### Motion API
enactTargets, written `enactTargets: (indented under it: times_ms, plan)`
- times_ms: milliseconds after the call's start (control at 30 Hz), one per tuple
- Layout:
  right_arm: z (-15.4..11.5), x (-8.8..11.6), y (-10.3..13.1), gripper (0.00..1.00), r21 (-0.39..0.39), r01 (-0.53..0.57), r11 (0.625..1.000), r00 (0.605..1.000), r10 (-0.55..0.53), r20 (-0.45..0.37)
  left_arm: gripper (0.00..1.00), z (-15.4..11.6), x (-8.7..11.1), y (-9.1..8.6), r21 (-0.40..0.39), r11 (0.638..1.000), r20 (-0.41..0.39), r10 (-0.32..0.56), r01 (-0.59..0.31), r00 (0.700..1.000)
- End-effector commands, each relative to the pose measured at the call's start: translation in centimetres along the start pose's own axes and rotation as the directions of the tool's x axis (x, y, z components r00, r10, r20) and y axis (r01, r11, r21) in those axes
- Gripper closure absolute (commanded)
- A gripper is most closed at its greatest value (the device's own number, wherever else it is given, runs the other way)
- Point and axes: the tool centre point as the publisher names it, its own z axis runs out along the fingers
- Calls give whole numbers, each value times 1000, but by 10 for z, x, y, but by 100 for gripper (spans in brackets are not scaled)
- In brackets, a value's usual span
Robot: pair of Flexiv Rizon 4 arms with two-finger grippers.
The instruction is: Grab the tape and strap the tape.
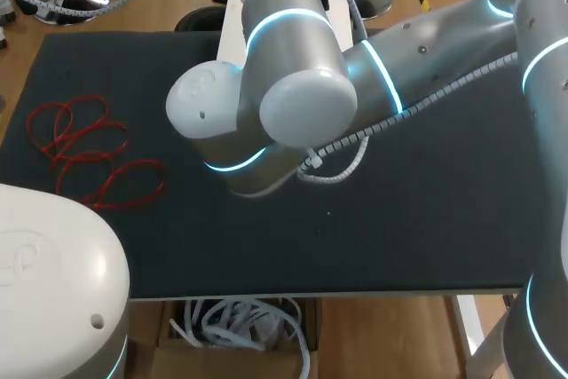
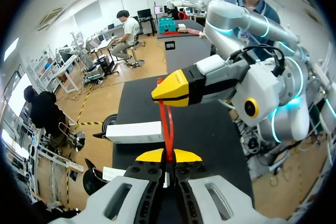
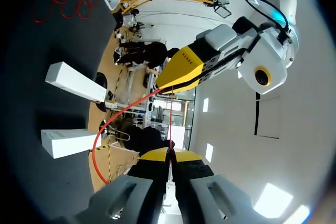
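Though arms hide it from above, one red tape (image 2: 167, 124) runs between left tool (image 2: 168, 156) and right tool (image 3: 169, 155) — each clenched on it. Spare tapes (image 1: 89, 153) lie on the surface (image 1: 426, 219) at 9 o'clock; white box (image 2: 134, 132) contents unseen.

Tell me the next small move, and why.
Probably ease the right gripper slightly away from the left gripper: both are shut on the red tape, and in the right wrist view one strand bows slack between them.
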Motion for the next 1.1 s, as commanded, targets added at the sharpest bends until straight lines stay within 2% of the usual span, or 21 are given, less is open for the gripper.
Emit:
enactTargets:
  times_ms: [33, 533, 1100]
  plan:
    - [1, -3, 2, 100, -3, 5, 1000, 1000, -5, -6, 100, -1, 0, 0, -4, 1000, -2, -2, 2, 1000]
    - [5, -6, 7, 100, -5, 7, 1000, 1000, -7, -1, 100, -1, 0, 0, -4, 1000, -2, -2, 2, 1000]
    - [10, -10, 27, 100, -30, -9, 1000, 1000, 9, 12, 100, -1, 0, 0, -4, 1000, -2, -2, 2, 1000]
